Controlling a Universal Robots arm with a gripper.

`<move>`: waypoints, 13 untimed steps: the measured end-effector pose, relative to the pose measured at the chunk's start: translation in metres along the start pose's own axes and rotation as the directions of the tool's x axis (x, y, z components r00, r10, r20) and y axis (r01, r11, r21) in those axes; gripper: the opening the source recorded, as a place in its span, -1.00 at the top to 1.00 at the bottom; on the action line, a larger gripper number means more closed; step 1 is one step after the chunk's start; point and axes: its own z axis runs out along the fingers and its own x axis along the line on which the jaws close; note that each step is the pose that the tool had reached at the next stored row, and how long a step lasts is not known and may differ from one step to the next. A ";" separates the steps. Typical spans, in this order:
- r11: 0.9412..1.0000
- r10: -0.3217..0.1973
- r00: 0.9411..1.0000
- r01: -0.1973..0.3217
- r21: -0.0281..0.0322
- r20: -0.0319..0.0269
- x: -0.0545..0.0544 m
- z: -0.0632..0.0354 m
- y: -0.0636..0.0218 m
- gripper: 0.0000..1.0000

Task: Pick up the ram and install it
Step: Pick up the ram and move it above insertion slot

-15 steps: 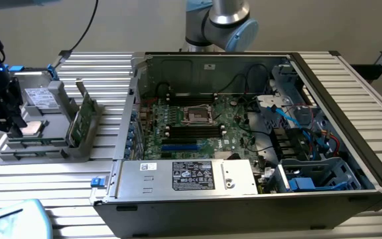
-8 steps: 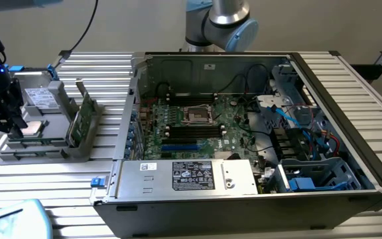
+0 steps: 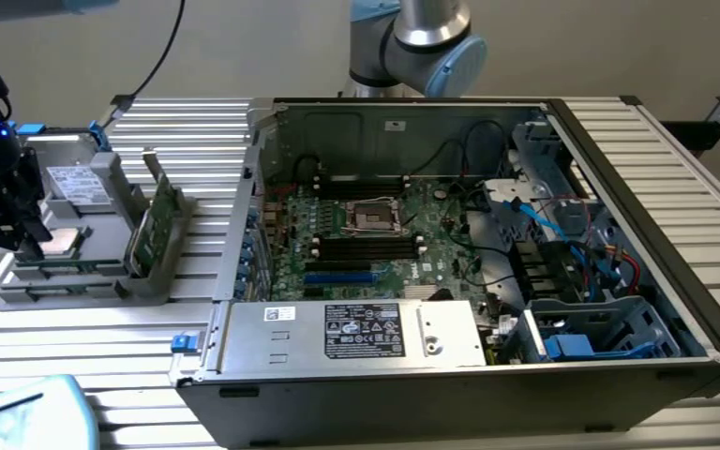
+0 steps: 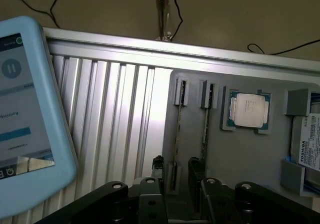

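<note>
Two ram sticks (image 4: pixel 178 134), thin, green, standing edge-up

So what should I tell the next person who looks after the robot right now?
Gripper: open, holding nothing, its fingertips either side of the ram in the wrist view.
Ram: upright in the grey holder, a second stick beside it, outside the computer case.
Done: nothing lifted yet.
Left: pick up the ram, fit it into the motherboard.
</note>
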 end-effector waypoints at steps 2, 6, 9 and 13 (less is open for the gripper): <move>1.000 0.000 1.000 0.000 0.000 0.000 0.000 0.0011 -0.0001 0.33; 1.000 0.000 1.000 0.000 0.000 0.000 0.000 0.0081 -0.0008 0.33; 1.000 0.000 1.000 0.000 0.000 0.000 0.000 0.0136 -0.0013 0.33; 1.000 -0.002 1.000 0.002 0.000 0.000 0.000 0.0208 -0.0020 0.33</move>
